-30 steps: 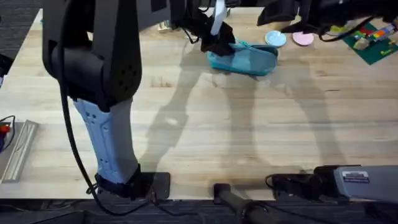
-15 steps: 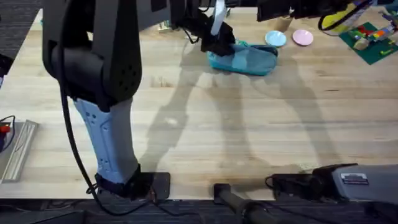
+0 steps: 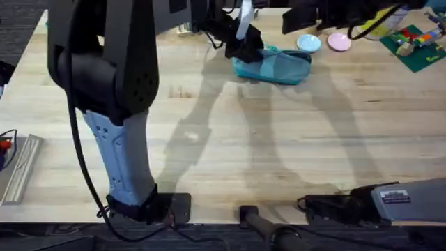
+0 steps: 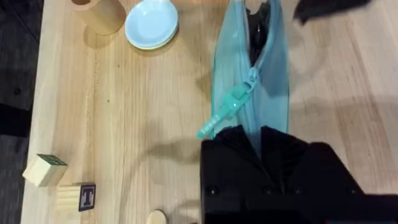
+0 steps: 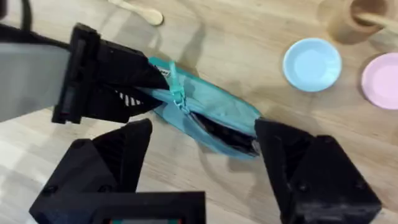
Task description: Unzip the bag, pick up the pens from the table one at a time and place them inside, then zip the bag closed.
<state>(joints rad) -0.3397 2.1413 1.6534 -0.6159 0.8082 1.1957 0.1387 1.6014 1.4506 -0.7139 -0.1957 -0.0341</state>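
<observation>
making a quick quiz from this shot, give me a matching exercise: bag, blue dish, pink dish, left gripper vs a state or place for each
Things:
1. bag
2. blue dish
3. pink dish
4. left gripper

States or places:
A. clamped on one end of the pouch
B. at the frame edge, beside the other dish
C. zipper partly open, dark gap showing
D. between the pouch and the wooden cup

Pairs: 1-C, 2-D, 3-B, 4-A

Overhead: fixed high above the arm bases, facing down and forward across the counter (image 3: 279, 160), teal bag (image 3: 275, 67) far off toward 12 o'clock. Left wrist: close above, looking straight down. Right wrist: higher, angled down. Shared by all three: bag and light-blue dish (image 5: 311, 64).
</observation>
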